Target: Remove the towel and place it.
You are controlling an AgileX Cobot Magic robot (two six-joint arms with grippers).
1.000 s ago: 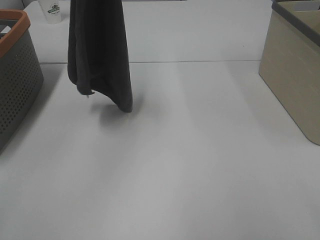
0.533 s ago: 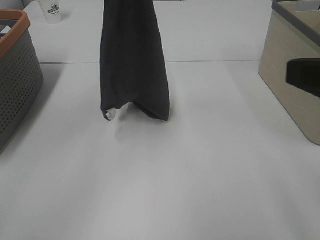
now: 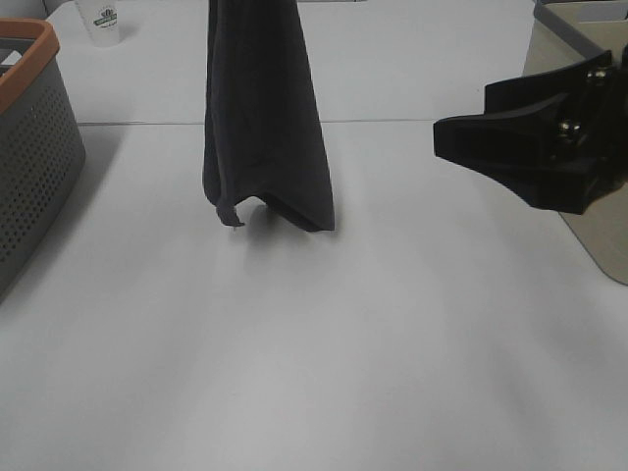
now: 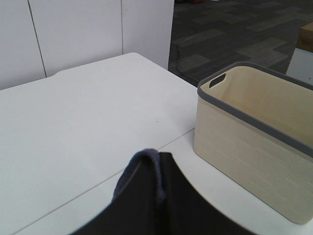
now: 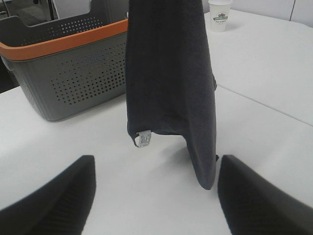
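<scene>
My left gripper (image 4: 159, 208) clamps the towel (image 3: 263, 118) by its top so it hangs over the table (image 3: 343, 343). My right gripper (image 5: 156, 166) is spread wide, facing it, probably to catch the lower edge.

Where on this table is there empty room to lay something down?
The near half of the white table is bare, from the grey perforated basket with the orange rim to the beige bin. Farther back it's crowded: hanging charcoal terry towel, open right hand, white paper cup.
</scene>
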